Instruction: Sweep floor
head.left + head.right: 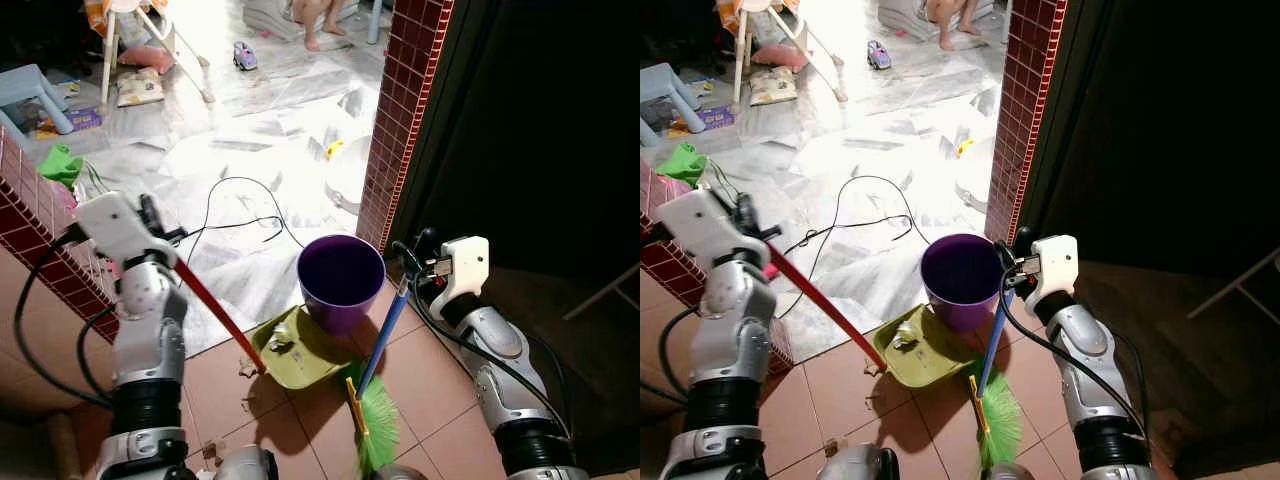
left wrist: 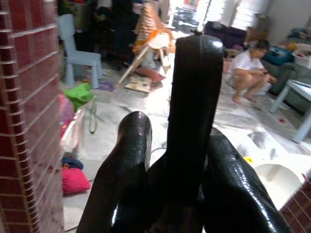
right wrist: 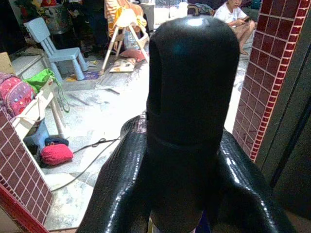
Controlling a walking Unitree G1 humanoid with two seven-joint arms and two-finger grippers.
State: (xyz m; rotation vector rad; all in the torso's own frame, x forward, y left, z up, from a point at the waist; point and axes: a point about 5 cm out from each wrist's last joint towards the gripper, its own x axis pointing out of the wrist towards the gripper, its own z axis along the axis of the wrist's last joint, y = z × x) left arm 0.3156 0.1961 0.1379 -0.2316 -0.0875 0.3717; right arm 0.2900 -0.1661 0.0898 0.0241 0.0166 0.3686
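1. Strong light blew out the marble floor (image 1: 270, 130) ahead of me.
2. The doorway on my right stayed almost black.
3. My wrist views were soft, with glare on the black handles.

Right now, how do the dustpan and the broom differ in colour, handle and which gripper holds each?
The dustpan is a flat yellow-green tray with a red handle, held by the left gripper; bits of debris lie in it. The broom has bright green bristles and a blue handle, held by the right gripper. Both slant down to the tiled floor, meeting beside the purple bucket.
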